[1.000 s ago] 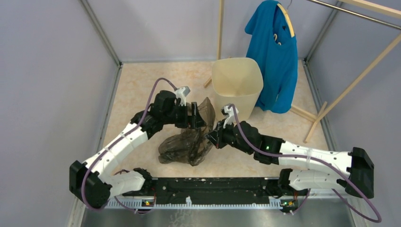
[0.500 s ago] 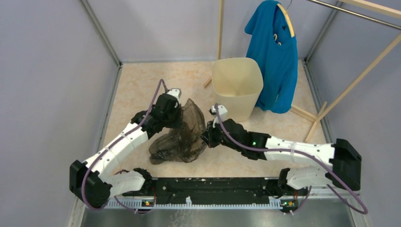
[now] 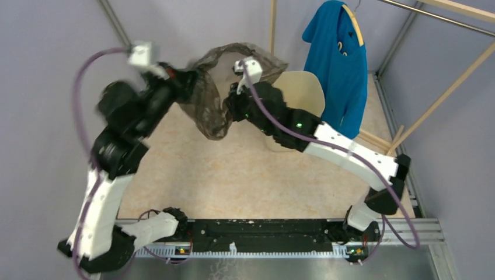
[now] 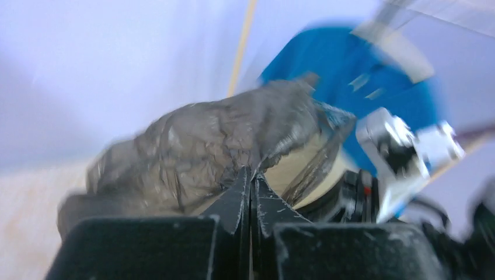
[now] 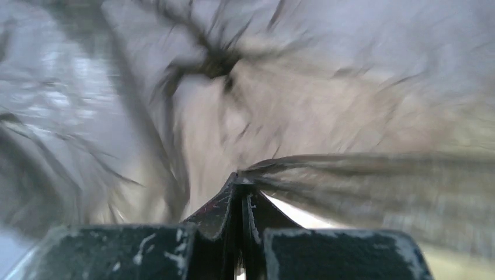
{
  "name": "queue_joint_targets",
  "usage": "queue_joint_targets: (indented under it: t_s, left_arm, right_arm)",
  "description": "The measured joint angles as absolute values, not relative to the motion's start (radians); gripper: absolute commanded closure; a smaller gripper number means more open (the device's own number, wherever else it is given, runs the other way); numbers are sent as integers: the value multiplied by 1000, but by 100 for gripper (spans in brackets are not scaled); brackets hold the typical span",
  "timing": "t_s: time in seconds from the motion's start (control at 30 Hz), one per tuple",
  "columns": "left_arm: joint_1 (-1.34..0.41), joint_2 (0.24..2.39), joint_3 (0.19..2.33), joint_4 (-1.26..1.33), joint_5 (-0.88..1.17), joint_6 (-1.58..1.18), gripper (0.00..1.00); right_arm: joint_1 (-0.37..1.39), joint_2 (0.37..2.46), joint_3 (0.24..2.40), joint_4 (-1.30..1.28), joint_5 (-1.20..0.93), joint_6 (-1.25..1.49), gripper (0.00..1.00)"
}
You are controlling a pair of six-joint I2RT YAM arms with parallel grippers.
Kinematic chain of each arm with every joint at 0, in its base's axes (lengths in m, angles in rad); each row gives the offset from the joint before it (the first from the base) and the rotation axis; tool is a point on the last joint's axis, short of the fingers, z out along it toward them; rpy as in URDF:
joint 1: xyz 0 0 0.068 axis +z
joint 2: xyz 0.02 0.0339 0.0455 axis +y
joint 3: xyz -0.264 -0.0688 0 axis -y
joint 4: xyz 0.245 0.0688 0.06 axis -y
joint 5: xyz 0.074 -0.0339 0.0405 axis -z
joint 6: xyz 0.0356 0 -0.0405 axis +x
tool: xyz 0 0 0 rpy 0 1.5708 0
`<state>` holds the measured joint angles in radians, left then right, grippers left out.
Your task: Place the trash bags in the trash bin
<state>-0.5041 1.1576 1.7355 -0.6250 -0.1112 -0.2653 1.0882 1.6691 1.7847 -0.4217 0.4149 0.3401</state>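
Note:
The trash bag [image 3: 211,111], a thin, wrinkled brown-grey film, hangs in the air between both arms, left of the cream trash bin [image 3: 307,87]. My left gripper [image 3: 191,77] is shut on the bag's left upper edge, and my right gripper [image 3: 232,109] is shut on another fold of it. In the left wrist view the closed tips [image 4: 252,172] pinch the film, with the bag [image 4: 198,140] bulging beyond and the bin [image 4: 303,169] behind it. The right wrist view is blurred: the bag [image 5: 362,175] streams rightward from the closed tips [image 5: 241,178]. The right arm hides the bin's left side.
A blue T-shirt [image 3: 338,64] hangs on a wooden rack [image 3: 435,105] at the back right, just beyond the bin. Grey walls close in the beige floor [image 3: 233,175] on the left, back and right. The arm bases sit on the rail [image 3: 257,233] at the near edge.
The left gripper, open beside the bag a second ago, has shut on it. Both arms have swung up and back, lifting the bag off the floor to beside the bin's rim.

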Motion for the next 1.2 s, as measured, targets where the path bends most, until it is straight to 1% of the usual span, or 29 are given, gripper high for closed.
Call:
queue_joint_targets:
  t_s: [0.07, 0.13, 0.23, 0.3, 0.33, 0.43, 0.47, 0.5, 0.57, 0.63, 0.67, 0.7, 0.77, 0.83, 0.9, 0.97, 1.07, 1.13, 1.2]
  left_arm:
    - [-505, 1004, 1671, -478, -29, -261, 100]
    - [-506, 808, 1521, -352, 3, -261, 100]
    - [-506, 595, 1327, -279, -72, -279, 100]
    - [-506, 561, 1209, -297, -156, -318, 100]
    - [-506, 576, 1106, -351, -223, -355, 100]
    - [-506, 652, 942, -527, -306, -417, 100]
    - [-506, 696, 889, -608, -324, -434, 100]
    - [-506, 715, 860, -667, -332, -445, 100]
    - [-506, 712, 852, -765, -332, -451, 100]
    - [-506, 690, 933, -809, -330, -447, 100]
    - [-506, 691, 1010, -825, -329, -443, 100]
    - [-506, 707, 1145, -826, -323, -434, 100]
    - [-506, 729, 1316, -795, -302, -415, 100]
    - [-506, 741, 1499, -712, -250, -393, 100]
    - [-506, 708, 1572, -610, -216, -386, 100]
    - [-506, 624, 1551, -538, -214, -385, 100]
    - [-505, 488, 1424, -497, -265, -400, 100]
    - [-505, 428, 1284, -509, -316, -430, 100]
    - [-505, 411, 1132, -553, -350, -472, 100]
  right_arm:
    - [1111, 1588, 1806, -364, 411, 267, 100]
    - [1143, 1480, 1765, -286, 393, 205, 100]
    - [1167, 1321, 1589, -135, 376, 162, 100]
    - [1123, 1272, 1401, -11, 352, 216, 100]
    - [1117, 1275, 1374, -7, 348, 224, 100]
    - [1089, 1354, 1121, 80, 281, 324, 100]
    - [1091, 1412, 1015, 80, 242, 365, 100]
    - [1093, 1442, 961, 64, 220, 384, 100]
    - [1102, 1490, 876, -30, 179, 414, 100]
    - [1107, 1489, 906, -139, 165, 413, 100]
    - [1110, 1485, 963, -189, 167, 406, 100]
    - [1113, 1484, 1057, -237, 174, 392, 100]
    - [1120, 1472, 1259, -279, 191, 356, 100]
    - [1135, 1429, 1432, -266, 200, 321, 100]
    - [1156, 1341, 1523, -213, 198, 295, 100]
    - [1170, 1214, 1520, -140, 198, 279, 100]
    - [1167, 1045, 1376, 3, 225, 288, 100]
    - [1148, 1007, 1219, 136, 221, 330, 100]
    - [1134, 1064, 1030, 247, 186, 393, 100]
